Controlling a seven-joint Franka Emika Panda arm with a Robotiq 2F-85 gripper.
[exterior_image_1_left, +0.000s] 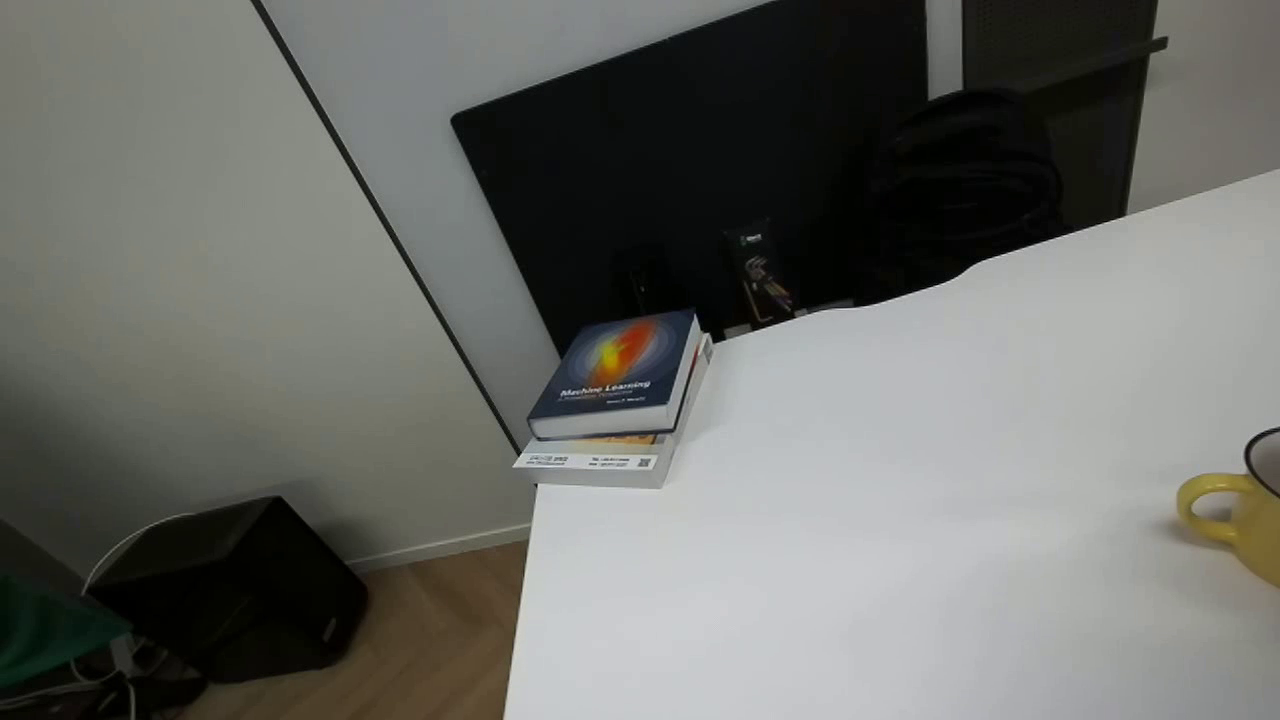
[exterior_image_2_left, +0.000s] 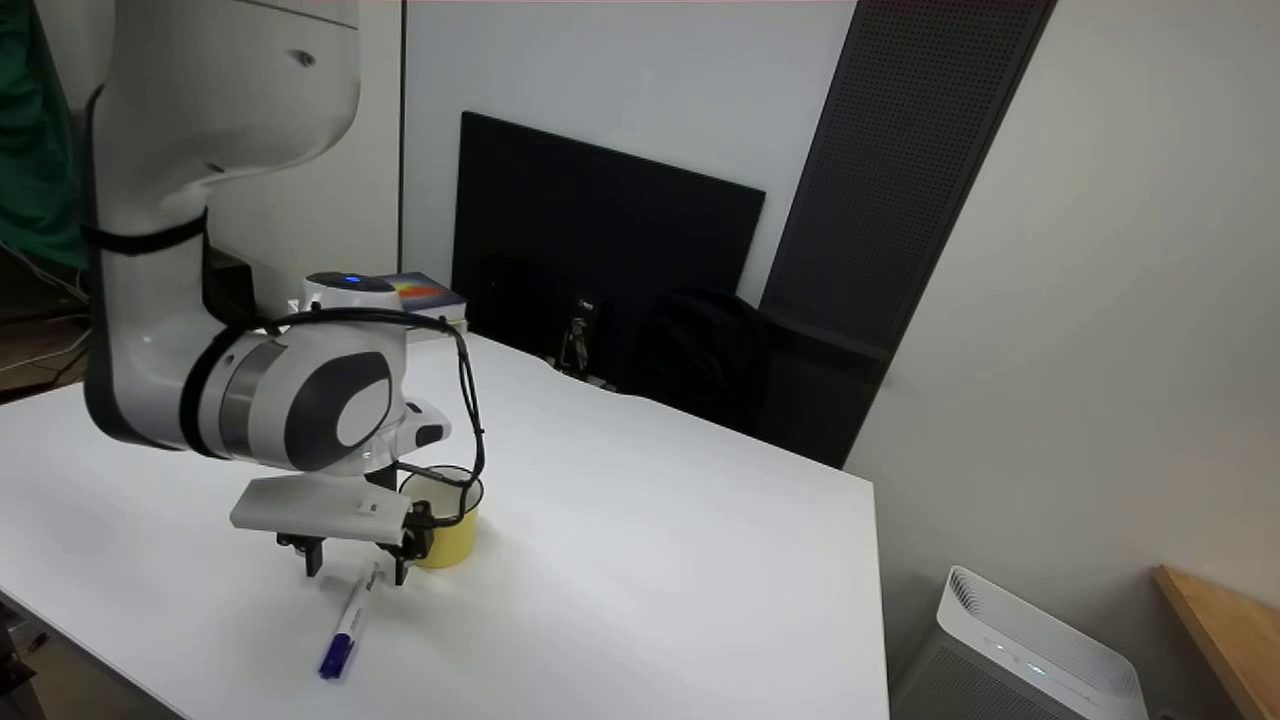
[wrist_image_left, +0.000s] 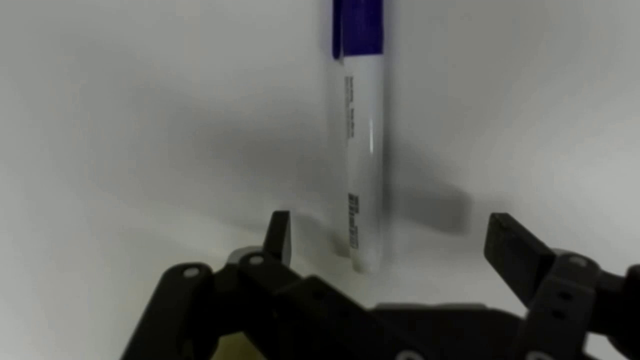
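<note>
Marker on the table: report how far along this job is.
Done: the tool is open above the table. In hand, apparently: alignment, its fingers either side of the white end of the marker. Left, probably: the grip, since the marker lies unheld.

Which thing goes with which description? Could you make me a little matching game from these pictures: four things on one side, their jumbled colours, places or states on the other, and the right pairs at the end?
Things:
1. Gripper
2. Marker
3. Mug
4. Top book

Descriptions:
A. Yellow on the outside
B. Dark blue, with a red and yellow pattern
C. Open, holding nothing
D. White and blue-violet, lying on the table

Right pairs: 1-C; 2-D; 3-A; 4-B.
</note>
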